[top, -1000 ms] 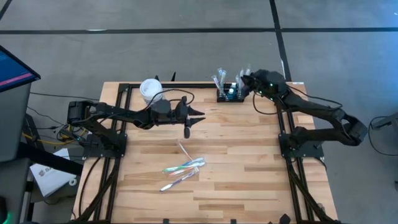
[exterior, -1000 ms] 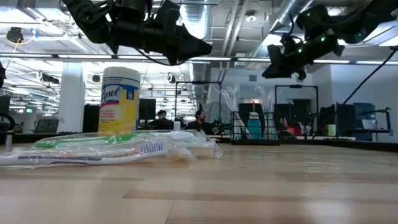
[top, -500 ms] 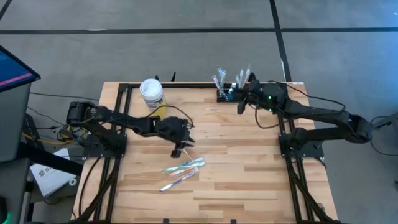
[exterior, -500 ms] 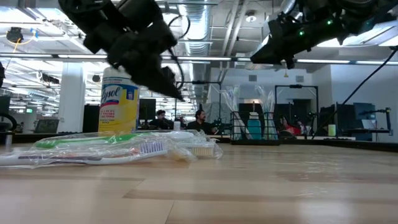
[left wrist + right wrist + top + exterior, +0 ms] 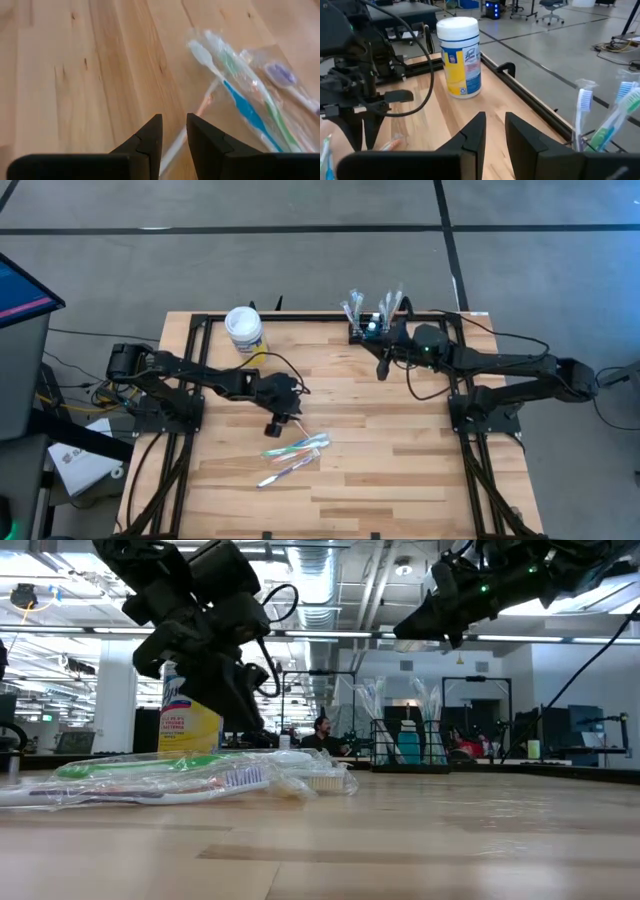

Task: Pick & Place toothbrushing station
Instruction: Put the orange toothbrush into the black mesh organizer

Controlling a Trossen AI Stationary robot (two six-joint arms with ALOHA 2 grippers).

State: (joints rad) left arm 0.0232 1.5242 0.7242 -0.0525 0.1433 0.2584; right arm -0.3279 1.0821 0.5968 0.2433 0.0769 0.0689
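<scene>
The toothbrushing station, a small black mesh caddy (image 5: 368,332) (image 5: 405,750), stands at the table's far edge with several toothbrushes (image 5: 600,120) upright in it. Several wrapped toothbrushes (image 5: 295,452) (image 5: 240,95) (image 5: 180,780) lie flat near the table's middle. My left gripper (image 5: 272,427) (image 5: 174,135) slants down just above their far ends, fingers a narrow gap apart, empty. A pale toothbrush handle (image 5: 200,107) lies on the wood below that gap. My right gripper (image 5: 381,372) (image 5: 495,132) hovers near side of the caddy, pointing toward the table's left, fingers slightly apart and empty.
A white round wipes tub with a yellow label (image 5: 243,328) (image 5: 461,57) (image 5: 190,725) stands at the far left of the table. Black frame rails (image 5: 200,330) run along the far and side edges. Bare wood lies at the near right (image 5: 400,470).
My left gripper has gone toward the near edge and down, tipping from nearly level to slanting down over the wrapped toothbrushes. My right gripper has swung away from the caddy toward the table's near edge and middle, staying high.
</scene>
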